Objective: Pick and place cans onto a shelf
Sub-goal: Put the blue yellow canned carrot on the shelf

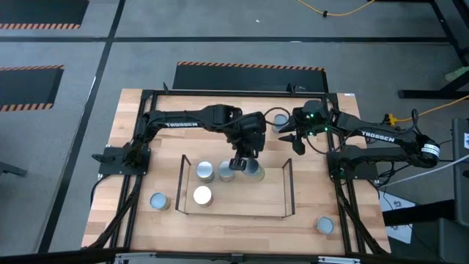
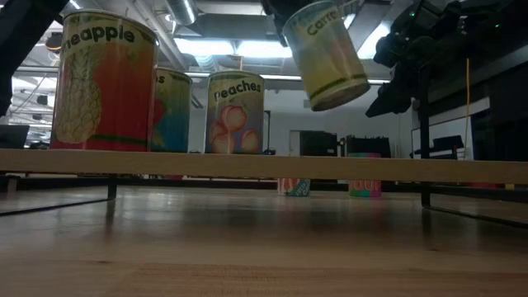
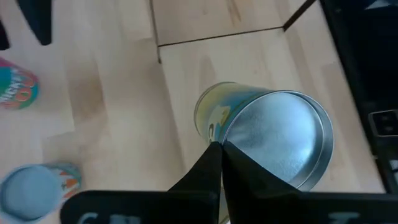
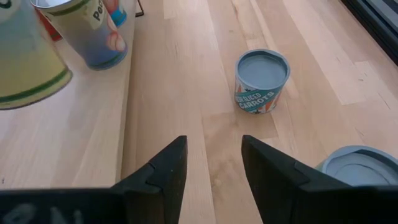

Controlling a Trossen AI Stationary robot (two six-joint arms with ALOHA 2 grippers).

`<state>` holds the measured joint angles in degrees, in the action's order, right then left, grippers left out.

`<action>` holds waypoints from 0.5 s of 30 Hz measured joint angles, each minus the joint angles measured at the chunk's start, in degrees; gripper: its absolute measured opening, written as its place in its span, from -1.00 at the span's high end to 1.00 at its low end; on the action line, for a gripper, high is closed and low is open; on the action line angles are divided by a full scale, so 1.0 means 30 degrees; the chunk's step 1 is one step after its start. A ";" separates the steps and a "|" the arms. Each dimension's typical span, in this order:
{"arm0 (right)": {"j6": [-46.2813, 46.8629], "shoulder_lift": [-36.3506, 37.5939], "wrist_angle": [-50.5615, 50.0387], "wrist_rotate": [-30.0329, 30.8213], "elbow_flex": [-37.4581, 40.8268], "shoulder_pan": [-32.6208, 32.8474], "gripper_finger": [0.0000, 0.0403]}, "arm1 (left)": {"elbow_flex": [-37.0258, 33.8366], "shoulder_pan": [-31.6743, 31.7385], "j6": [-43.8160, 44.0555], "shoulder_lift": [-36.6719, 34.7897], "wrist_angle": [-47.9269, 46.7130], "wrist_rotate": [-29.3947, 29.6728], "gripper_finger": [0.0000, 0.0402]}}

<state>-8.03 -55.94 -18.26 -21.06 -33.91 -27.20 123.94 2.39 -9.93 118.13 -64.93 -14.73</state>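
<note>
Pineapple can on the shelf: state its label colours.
Red-orange with a yellow pineapple; the low view shows it best.

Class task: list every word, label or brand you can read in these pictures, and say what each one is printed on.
"TROSSEN": on the left arm and the right arm.
"...eapple" (start cut off): pineapple can on the shelf.
"peaches": peach can.
"Carro...": tilted can, held above the shelf.
"SLICED CARROTS": pale-blue-topped can on the table.
Other print: unreadable.

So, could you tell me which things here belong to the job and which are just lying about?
Job: shelf; three cans on it; carrots can in left pincer, above shelf; loose cans on table; right pincer, open, waiting.
Lying about: yellow floor cable; striped tape.
</note>
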 joint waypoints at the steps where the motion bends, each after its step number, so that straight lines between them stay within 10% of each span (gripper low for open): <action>1: 0.0002 0.0001 0.0000 0.0005 0.0000 0.0005 0.21 | 0.0000 -0.0078 -0.0022 0.0000 0.0038 0.0301 1.00; 15: 0.0007 -0.0001 -0.0015 0.0007 0.0000 0.0003 0.21 | -0.0007 -0.0217 -0.0308 0.1831 -0.0769 0.0691 1.00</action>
<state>-8.01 -55.94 -18.31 -21.04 -33.91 -27.19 123.92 1.74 -10.86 123.62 -67.23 -12.66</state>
